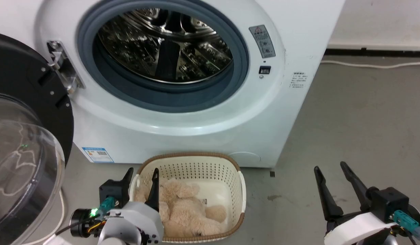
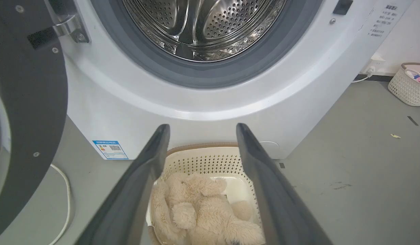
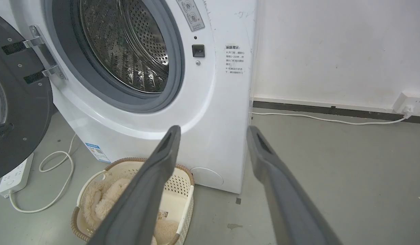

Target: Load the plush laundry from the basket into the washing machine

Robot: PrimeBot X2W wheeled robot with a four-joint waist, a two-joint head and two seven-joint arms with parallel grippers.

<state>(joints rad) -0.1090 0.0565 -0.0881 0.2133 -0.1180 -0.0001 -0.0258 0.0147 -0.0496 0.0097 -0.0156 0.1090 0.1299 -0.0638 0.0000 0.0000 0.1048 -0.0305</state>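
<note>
Left gripper [image 1: 143, 172]: fingers parted, holding nothing, poised over the left end of the basket [image 1: 192, 156].
Right gripper [image 1: 330, 167]: fingers parted, holding nothing, above the grey floor [image 1: 349, 119], well to the basket's right.
Plush laundry [image 1: 186, 211]: lying inside the basket, which stands on the floor just before the washing machine [image 1: 196, 136].
Door [image 1: 22, 163]: swung open leftward, steel drum [image 1: 162, 44] exposed.

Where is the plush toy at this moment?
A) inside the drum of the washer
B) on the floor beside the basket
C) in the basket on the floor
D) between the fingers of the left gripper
C: the plush laundry lies inside the basket, which stands on the floor before the washing machine.
</note>
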